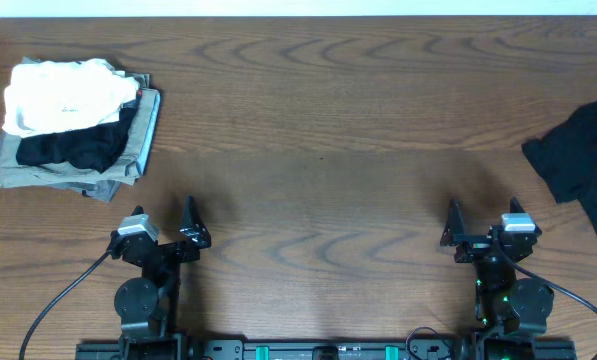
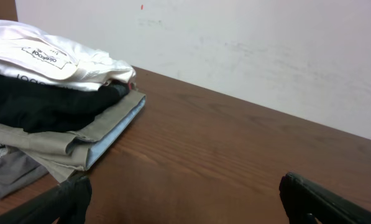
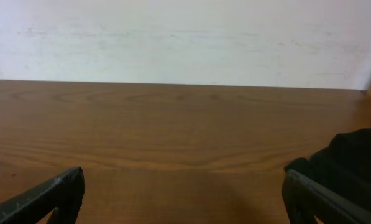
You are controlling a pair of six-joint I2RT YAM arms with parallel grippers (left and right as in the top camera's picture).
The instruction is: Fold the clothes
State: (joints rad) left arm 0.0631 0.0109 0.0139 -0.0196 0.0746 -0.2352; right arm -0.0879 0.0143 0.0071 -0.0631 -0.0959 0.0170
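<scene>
Both left gripper (image 1: 164,213) and right gripper (image 1: 484,210) are parked open-jawed, empty, at 8 and 4 o'clock, ready for the black T-shirt (image 1: 578,150) at 3 o'clock.

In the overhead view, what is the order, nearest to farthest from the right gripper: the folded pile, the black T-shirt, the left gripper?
From the right gripper:
1. black T-shirt, at the right edge.
2. left gripper, across the near side, to the left.
3. folded pile, far left corner.
</scene>
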